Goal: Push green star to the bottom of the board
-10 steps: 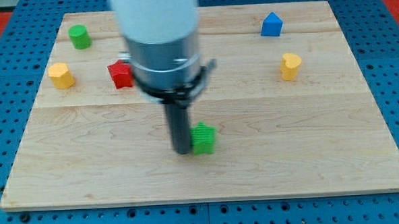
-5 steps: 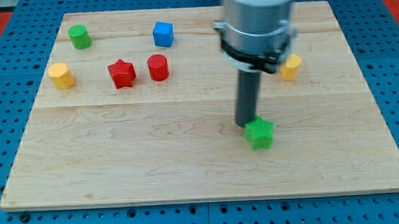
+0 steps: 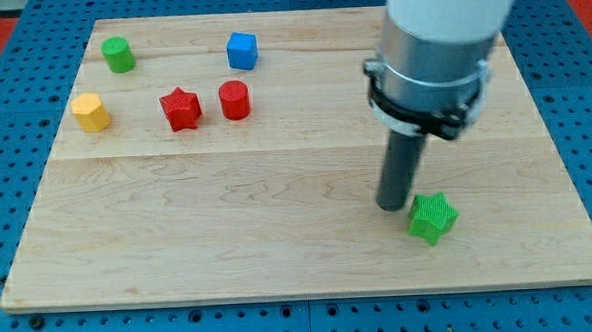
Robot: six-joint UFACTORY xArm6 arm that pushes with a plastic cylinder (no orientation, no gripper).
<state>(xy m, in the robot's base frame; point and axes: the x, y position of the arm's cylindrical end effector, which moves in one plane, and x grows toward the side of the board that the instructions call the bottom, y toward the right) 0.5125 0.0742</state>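
Note:
The green star (image 3: pixel 432 217) lies on the wooden board (image 3: pixel 180 251) at the view's lower right, a short way above the board's bottom edge. My tip (image 3: pixel 392 206) is on the board just to the left of the star and slightly above it, touching or nearly touching its upper left side. The arm's grey body rises above the rod and hides the board's upper right.
A green cylinder (image 3: pixel 119 55), a yellow hexagonal block (image 3: pixel 90 112), a red star (image 3: pixel 180 108), a red cylinder (image 3: pixel 234 100) and a blue cube (image 3: pixel 242 50) stand in the board's upper left. Blue pegboard surrounds the board.
My tip and the green star have moved to the view's right and a little down. The arm now hides the yellow block and blue block at the upper right.

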